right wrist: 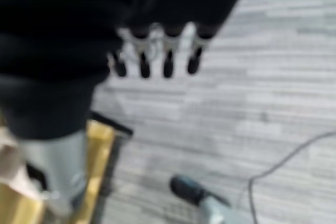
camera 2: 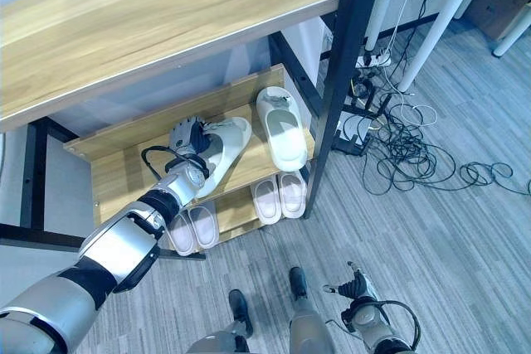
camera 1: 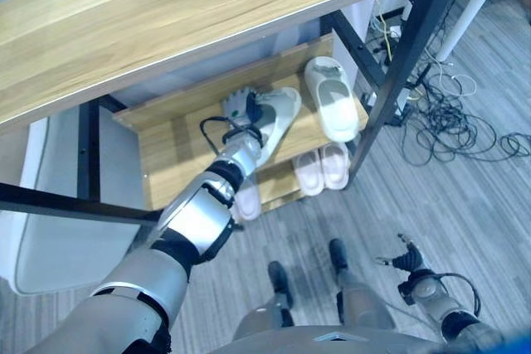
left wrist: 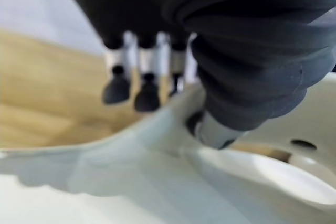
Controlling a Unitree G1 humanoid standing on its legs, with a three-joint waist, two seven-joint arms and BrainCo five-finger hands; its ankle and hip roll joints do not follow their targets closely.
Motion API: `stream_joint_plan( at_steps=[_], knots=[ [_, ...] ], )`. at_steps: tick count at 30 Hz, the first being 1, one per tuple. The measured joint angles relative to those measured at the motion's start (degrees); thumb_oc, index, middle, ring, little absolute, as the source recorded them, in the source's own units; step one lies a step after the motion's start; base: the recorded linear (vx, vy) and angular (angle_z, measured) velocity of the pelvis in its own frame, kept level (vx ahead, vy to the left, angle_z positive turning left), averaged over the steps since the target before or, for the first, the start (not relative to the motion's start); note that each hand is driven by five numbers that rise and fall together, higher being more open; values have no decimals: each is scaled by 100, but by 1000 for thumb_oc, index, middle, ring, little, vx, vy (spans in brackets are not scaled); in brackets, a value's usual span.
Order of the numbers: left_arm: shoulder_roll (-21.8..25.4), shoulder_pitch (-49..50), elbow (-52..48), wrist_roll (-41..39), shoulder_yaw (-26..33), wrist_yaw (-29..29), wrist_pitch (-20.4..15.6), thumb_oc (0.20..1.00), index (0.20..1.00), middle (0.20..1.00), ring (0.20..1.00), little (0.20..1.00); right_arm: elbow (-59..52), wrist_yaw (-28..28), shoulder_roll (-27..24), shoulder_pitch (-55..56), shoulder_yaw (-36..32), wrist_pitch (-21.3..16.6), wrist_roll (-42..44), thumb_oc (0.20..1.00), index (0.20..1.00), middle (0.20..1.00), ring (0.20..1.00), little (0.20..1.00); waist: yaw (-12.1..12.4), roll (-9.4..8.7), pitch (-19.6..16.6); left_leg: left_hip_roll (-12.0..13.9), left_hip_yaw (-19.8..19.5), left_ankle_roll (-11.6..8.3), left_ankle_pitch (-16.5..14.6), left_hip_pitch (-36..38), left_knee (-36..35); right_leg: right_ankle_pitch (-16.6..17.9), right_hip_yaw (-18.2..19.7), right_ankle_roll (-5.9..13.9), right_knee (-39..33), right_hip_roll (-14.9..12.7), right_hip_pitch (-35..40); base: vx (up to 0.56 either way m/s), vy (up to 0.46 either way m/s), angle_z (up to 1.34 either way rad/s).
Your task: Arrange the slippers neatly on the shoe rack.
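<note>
On the shoe rack's upper wooden shelf (camera 1: 172, 145) lies a white slipper (camera 1: 280, 115), turned at an angle. My left hand (camera 1: 241, 107) sits on its left side. In the left wrist view the thumb (left wrist: 214, 129) presses inside the slipper's rim (left wrist: 157, 145) while the fingers (left wrist: 147, 95) hang down outside it, pinching the side wall. A second white slipper (camera 1: 332, 97) lies just to the right on the same shelf, a small gap away. My right hand (camera 1: 406, 261) hangs low over the floor with relaxed, straight fingers (right wrist: 168, 66) and holds nothing.
Two pale slipper pairs (camera 1: 323, 167) (camera 1: 247, 198) sit on the lower shelf. A wooden tabletop (camera 1: 166, 14) overhangs the rack, and a black frame post (camera 1: 400, 68) stands at its right end. Tangled cables (camera 1: 452, 122) lie on the grey floor further right.
</note>
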Motion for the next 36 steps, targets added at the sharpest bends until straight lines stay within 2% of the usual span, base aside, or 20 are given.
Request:
stream_joint_plan(
  at_steps=[14, 24, 26, 27, 28, 36],
  knots=[
    [76, -291, 82, -295, 8, -81, -30, 200, 200, 200, 200, 200, -18, -1, -13, 55, 4, -8, 2, 1000, 1000, 1000, 1000, 1000, -129, -5, 15, -4, 107, 17, -30, -104, 1, 21, 101, 13, 2, 10, -148, 5, -1, -3],
    [118, -473, 214, -309, 17, -111, -40, 200, 200, 200, 200, 200, -16, 12, -16, -2, 2, -35, 2, 1000, 1000, 1000, 1000, 1000, -133, -112, 86, -4, 123, 19, -31, -147, 2, 29, 127, 11, 3, 17, -201, 0, 0, 0],
    [119, -490, 213, -312, 18, -108, -49, 507, 507, 507, 507, 507, -15, 12, -16, -2, 3, -34, 1, 1000, 1000, 1000, 1000, 1000, -128, -128, 90, -3, 119, 20, -31, -147, 2, 34, 123, 7, 4, 18, -197, 0, 0, 0],
    [119, -513, 214, -312, 15, -118, -44, 909, 909, 909, 909, 909, -17, 16, -16, -10, 11, -33, 2, 1000, 1000, 1000, 1000, 1000, -128, -136, 87, -4, 116, 23, -32, -147, 3, 38, 120, 4, 4, 17, -195, 0, 0, 0],
    [119, -549, 226, -312, 15, -121, -33, 1000, 1000, 1000, 1000, 1000, -20, 21, -16, -23, 20, -33, 2, 1000, 1000, 1000, 1000, 1000, -129, -144, 87, -5, 116, 26, -34, -147, 3, 42, 120, 8, 4, 15, -194, 0, 0, 0],
    [186, -621, 252, -411, 79, -126, -46, 1000, 1000, 1000, 1000, 1000, -19, 68, -15, -55, 31, -30, 1, 1000, 1000, 1000, 1000, 1000, -140, -167, 82, 9, 124, 27, -34, -86, 3, 48, 126, 34, 4, 32, -140, 0, 0, 0]
  ],
)
